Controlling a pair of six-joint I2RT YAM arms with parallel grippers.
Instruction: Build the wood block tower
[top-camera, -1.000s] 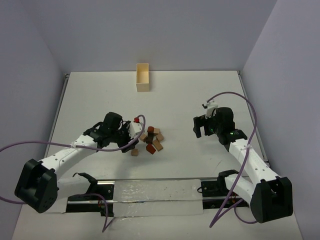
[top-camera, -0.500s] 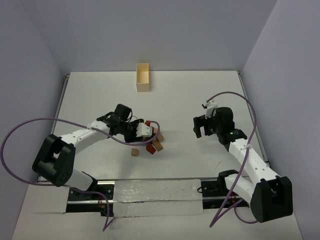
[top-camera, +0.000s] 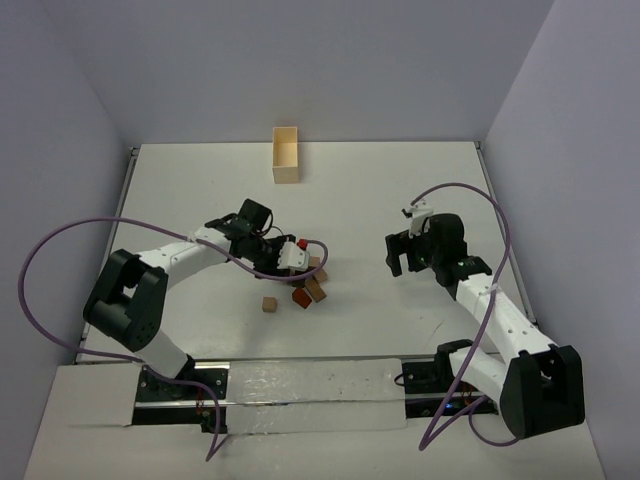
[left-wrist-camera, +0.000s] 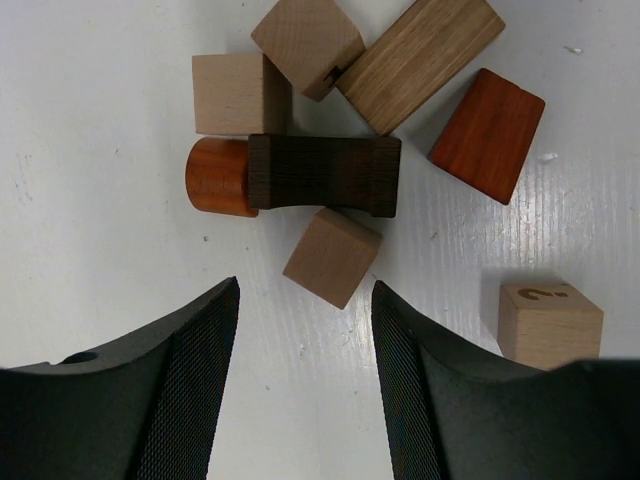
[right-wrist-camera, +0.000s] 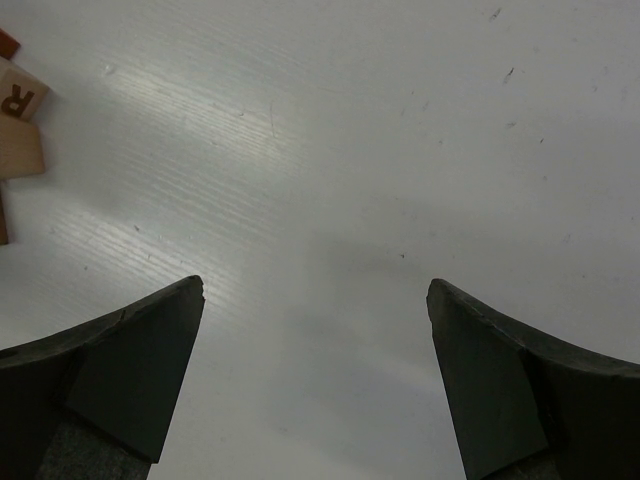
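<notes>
While no tower stood yet, the wooden blocks (top-camera: 305, 283) lay flat in a loose cluster about a dark block (left-wrist-camera: 323, 176), so I judged this the picking step. The left gripper (left-wrist-camera: 304, 300) hung just short of the tan cube (left-wrist-camera: 332, 257) touching that dark block, jaws apart and empty. Next it would need to descend and straddle the cube squarely. The right gripper (top-camera: 400, 255), well away from the dark block, gaped wide over the white table (top-camera: 380, 190), which was shut in by pale lilac walls (top-camera: 300, 60).
</notes>
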